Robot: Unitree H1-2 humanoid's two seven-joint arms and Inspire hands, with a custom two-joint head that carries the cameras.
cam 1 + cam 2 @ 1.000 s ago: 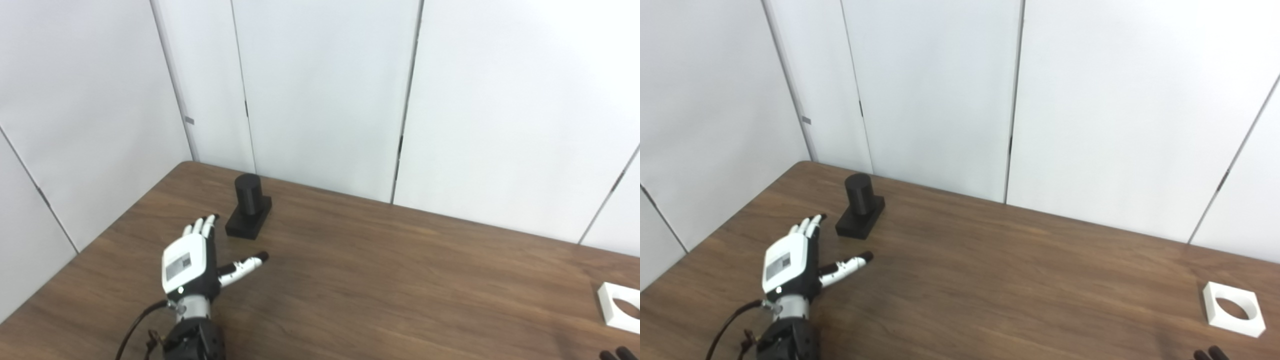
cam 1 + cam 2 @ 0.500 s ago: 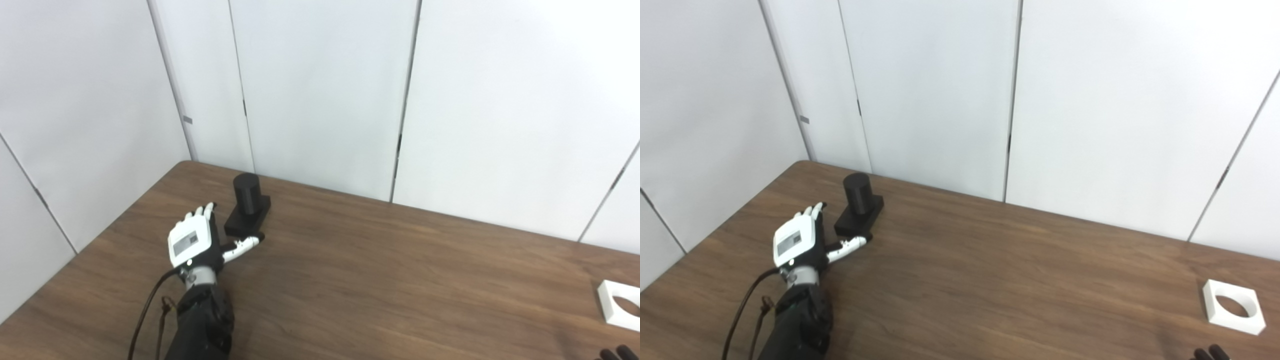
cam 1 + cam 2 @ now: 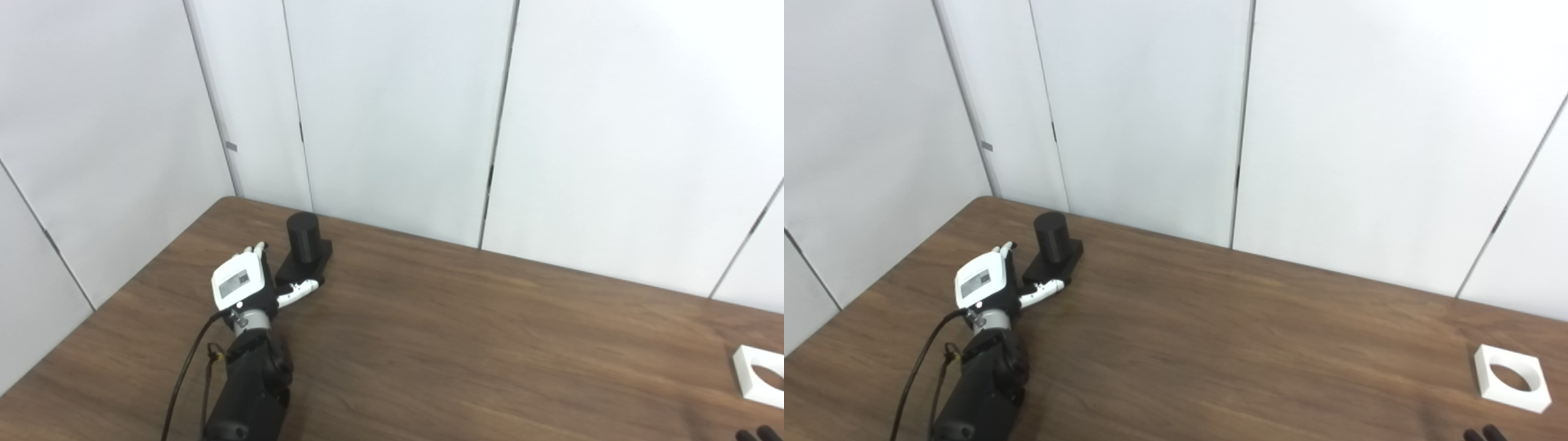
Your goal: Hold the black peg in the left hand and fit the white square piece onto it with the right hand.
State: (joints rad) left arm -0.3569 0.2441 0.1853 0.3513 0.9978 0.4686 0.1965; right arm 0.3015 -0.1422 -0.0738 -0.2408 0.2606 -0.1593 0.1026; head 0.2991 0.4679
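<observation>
The black peg (image 3: 304, 236), a short cylinder upright on a rectangular black base, stands near the table's far left corner. My left hand (image 3: 245, 288) is open right beside the base's near end, its thumb (image 3: 298, 288) stretched along the front of the base and its fingers to the left of it. Whether the hand touches the base I cannot tell. The white square piece (image 3: 1511, 386) with a round hole lies flat at the table's right edge. Only dark fingertips (image 3: 1482, 434) of my right hand show at the bottom right corner, a little in front of the white piece.
The brown wooden table (image 3: 465, 343) fills the lower half of both views, and white wall panels (image 3: 398, 110) stand close behind its far and left edges. A black cable (image 3: 187, 373) trails along my left forearm.
My left hand has moved forward across the table from well short of the peg to right against its base, thumb now along the base's front. The white piece has not moved.
</observation>
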